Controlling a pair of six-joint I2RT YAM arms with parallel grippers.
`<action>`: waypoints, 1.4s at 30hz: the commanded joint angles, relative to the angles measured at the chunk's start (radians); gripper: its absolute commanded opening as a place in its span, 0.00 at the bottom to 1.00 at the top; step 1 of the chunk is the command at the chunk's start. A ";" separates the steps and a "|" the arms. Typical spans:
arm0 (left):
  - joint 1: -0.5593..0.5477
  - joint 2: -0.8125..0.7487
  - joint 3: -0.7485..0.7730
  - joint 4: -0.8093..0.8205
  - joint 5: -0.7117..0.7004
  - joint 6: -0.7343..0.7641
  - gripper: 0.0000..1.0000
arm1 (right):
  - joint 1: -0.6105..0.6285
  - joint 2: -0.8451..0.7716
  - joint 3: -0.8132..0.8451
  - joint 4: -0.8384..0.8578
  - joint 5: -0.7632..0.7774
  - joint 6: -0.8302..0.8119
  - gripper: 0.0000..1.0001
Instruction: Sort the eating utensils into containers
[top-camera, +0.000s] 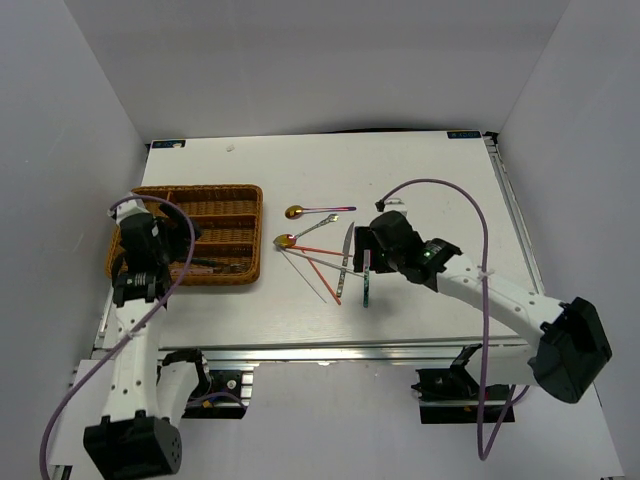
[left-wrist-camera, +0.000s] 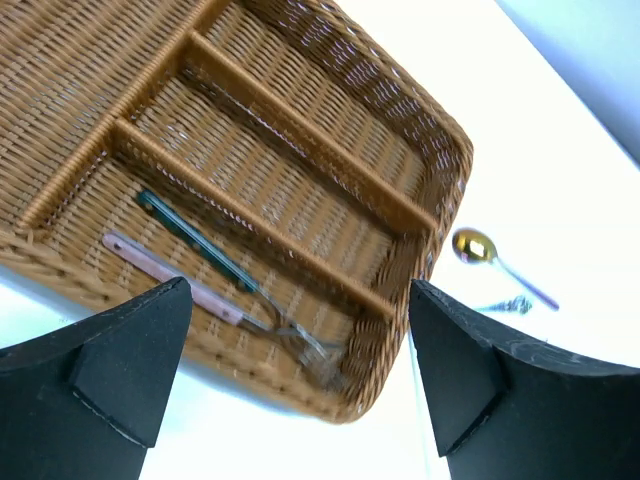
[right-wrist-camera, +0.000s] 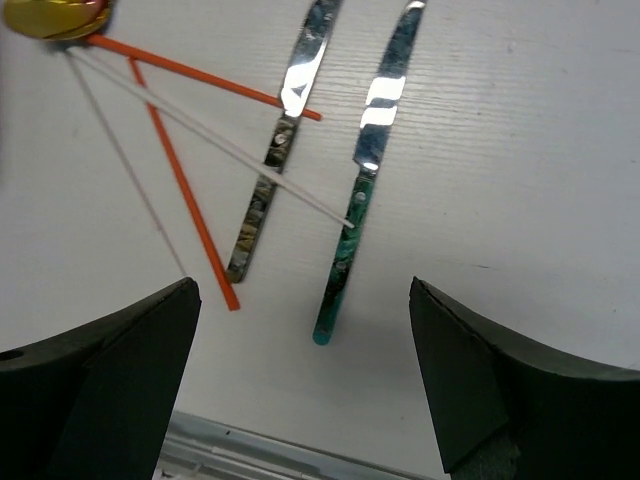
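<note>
Black fingers of the left gripper (left-wrist-camera: 300, 295) fill the bottom of its own wrist view, spread wide with nothing between them. It hangs over the near end of the wicker tray (left-wrist-camera: 452, 150). In the tray's outermost slot, right under that open claw, lie two forks side by side: a green-handled fork (left-wrist-camera: 195, 240) and a pink-handled fork (left-wrist-camera: 160, 268). Their tines point toward the tray's corner, and the pink handle runs just past the tip of one finger. The other slots that show look bare. Beyond the tray's far corner a gold-bowled spoon (left-wrist-camera: 474, 246) rests on the white table (top-camera: 430, 190). Over on the other side, the right gripper (right-wrist-camera: 302, 290) is just as wide and holds nothing. It is poised above the loose pile in the middle of the table. A teal-handled knife (right-wrist-camera: 348, 250) lies lengthwise toward it, and in that view its butt end sits in the gap between the fingers, a little left of centre. Just beside it is a second knife (right-wrist-camera: 265, 190) with a mottled dark handle. Two red chopsticks (right-wrist-camera: 182, 175) and two silver chopsticks (right-wrist-camera: 205, 138) fan out from beneath another gold spoon (right-wrist-camera: 45, 18), one silver stick crossing over both knives.
</note>
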 joint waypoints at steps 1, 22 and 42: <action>-0.050 -0.076 -0.037 -0.049 -0.114 0.083 0.98 | -0.001 0.052 -0.017 -0.007 0.145 0.088 0.89; -0.104 -0.049 -0.060 -0.024 -0.054 0.074 0.98 | 0.005 0.415 -0.041 0.065 0.136 0.162 0.33; -0.121 0.003 -0.139 0.189 0.480 0.041 0.98 | -0.084 0.124 -0.045 -0.079 0.202 0.049 0.00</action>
